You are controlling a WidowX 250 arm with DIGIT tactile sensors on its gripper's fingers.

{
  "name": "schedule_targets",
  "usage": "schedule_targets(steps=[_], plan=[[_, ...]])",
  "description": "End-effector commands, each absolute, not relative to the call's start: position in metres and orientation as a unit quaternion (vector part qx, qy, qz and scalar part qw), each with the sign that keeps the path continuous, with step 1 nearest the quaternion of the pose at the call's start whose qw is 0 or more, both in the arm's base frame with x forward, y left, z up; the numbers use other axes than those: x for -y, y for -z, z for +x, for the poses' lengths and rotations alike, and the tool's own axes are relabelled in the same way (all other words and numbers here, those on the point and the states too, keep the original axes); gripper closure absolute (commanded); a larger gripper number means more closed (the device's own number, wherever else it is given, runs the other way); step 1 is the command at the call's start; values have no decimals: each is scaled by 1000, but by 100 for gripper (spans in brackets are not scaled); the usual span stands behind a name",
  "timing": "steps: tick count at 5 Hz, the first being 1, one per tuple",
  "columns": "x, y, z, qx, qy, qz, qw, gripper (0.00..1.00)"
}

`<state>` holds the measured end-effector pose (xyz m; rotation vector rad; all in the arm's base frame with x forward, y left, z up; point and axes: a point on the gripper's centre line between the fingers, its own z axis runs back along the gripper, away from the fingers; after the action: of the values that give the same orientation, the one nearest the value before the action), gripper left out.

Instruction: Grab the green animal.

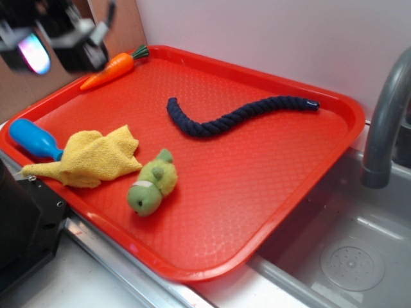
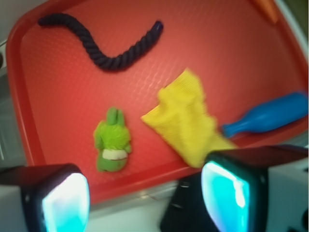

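While the jaws stand wide apart and hold nothing, raised well off the red tray, the green animal lies on that tray just beside the yellow cloth, apart from both fingers.

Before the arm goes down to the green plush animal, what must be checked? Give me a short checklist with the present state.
1. Small green plush animal visible on the red plastic tray: ok.
2. Nothing lying on it: ok.
3. Apart from the yellow terry cloth: ok, though the gap is narrow.
4. Hand open: ok; pads spread wide.
5. Hand above the toy: not ok; it is high, off the tray's edge.
6. Dark blue rope out of the path: ok.
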<state>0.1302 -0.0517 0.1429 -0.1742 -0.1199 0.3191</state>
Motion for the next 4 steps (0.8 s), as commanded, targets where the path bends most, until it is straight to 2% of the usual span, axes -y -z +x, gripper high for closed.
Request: schedule_targets(steps=[1, 2, 3, 4], plan=[[65, -81, 150, 4, -156, -82, 984, 0], [71, -64, 158, -13, -146, -77, 986, 0], [100, -33, 129, -36, -134, -118, 983, 0], [99, -36, 149, -38, -128, -119, 984, 0]])
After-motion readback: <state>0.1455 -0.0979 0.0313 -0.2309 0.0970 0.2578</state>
